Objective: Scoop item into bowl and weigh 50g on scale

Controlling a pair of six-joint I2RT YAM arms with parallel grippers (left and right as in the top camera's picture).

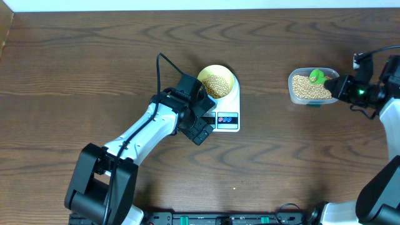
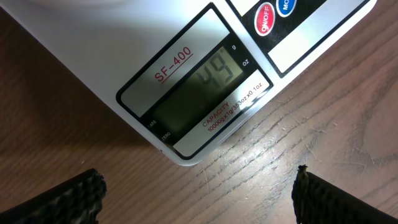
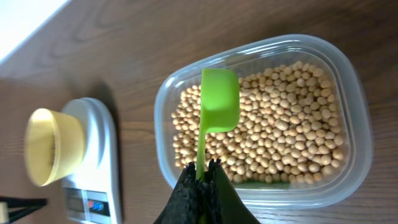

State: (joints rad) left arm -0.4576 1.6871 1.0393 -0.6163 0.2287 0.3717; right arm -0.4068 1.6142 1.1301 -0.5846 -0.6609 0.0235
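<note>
49 on scale display, beans in bowl; left tool spread apart, right tool clamping scoop

table: wood grain is seen, matt
scale: smooth white plastic, slightly glossy
tub: clear plastic
scoop: glossy green plastic
left pads: black, ribbed

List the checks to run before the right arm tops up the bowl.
1. Weight at 50: not ok; the scale reads 49.
2. Seating of the bowl on the scale's platform: ok.
3. Grip of the right gripper on the green scoop: ok, shut on its handle.
4. Load in the scoop: not ok; it looks empty over the beans in the tub.
5. Clearance of the left gripper from the scale: ok; open, off its edge.
</note>
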